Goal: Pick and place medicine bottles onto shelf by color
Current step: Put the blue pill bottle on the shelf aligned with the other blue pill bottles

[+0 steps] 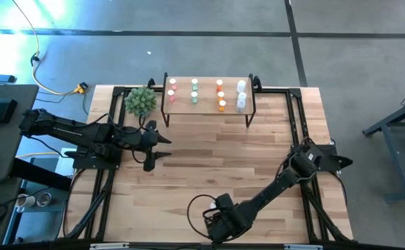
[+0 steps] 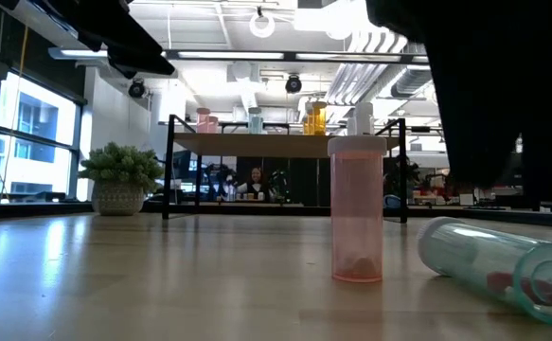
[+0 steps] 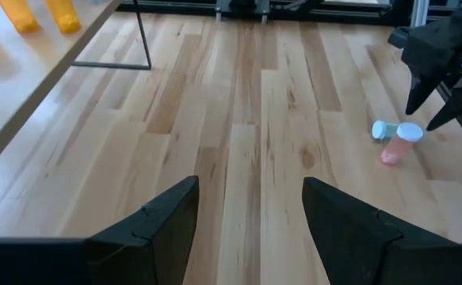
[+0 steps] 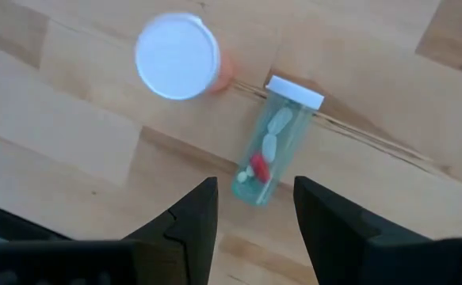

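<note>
Your right gripper (image 4: 250, 210) hangs over two bottles near the table's front edge, fingers apart and empty.

Look straight down past its fingers: a pink bottle (image 4: 181, 57) stands upright with its white cap toward you, and a green bottle (image 4: 272, 150) lies on its side just beside it, pills showing inside, its base between the fingertips but not gripped. The rest of the bottles stand in colour groups on the shelf (image 1: 208, 104) at the table's (image 1: 209, 167) back edge, with a small potted plant (image 1: 140, 101) beside it. Your left gripper (image 1: 162, 147) waits near the left edge, partly open, holding nothing.
</note>
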Available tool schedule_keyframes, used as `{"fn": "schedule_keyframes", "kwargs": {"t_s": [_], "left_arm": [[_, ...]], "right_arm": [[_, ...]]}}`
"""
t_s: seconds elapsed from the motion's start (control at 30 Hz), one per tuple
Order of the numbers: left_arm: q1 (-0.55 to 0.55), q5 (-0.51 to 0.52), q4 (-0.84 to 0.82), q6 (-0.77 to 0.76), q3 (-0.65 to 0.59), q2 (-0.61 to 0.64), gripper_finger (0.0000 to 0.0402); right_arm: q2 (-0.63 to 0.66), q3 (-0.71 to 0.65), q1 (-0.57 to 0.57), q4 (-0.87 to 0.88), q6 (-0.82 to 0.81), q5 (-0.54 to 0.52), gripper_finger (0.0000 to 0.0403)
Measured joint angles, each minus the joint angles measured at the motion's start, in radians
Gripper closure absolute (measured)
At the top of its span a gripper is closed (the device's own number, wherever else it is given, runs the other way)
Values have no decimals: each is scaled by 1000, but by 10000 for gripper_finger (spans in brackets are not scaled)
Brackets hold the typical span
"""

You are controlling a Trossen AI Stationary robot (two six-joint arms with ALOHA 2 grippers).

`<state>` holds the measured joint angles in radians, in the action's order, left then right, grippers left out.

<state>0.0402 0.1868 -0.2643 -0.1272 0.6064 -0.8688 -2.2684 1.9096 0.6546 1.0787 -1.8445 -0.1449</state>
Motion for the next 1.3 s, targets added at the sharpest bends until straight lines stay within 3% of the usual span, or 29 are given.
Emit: {"fn": "schedule_keyframes", "kwargs": {"t_s": [0.57,0.93,1.3], "left_arm": [[0,2,-20,34,0,0,188],[0,3,-62,28,0,0,188],[0,-101,-240,-31,94,-1,188]], "right_arm": [[-21,-116,-3,-176,-68,16,247],[-9,-119,4,-162,-59,15,328],[36,-113,60,-141,-21,-40,322]]}}
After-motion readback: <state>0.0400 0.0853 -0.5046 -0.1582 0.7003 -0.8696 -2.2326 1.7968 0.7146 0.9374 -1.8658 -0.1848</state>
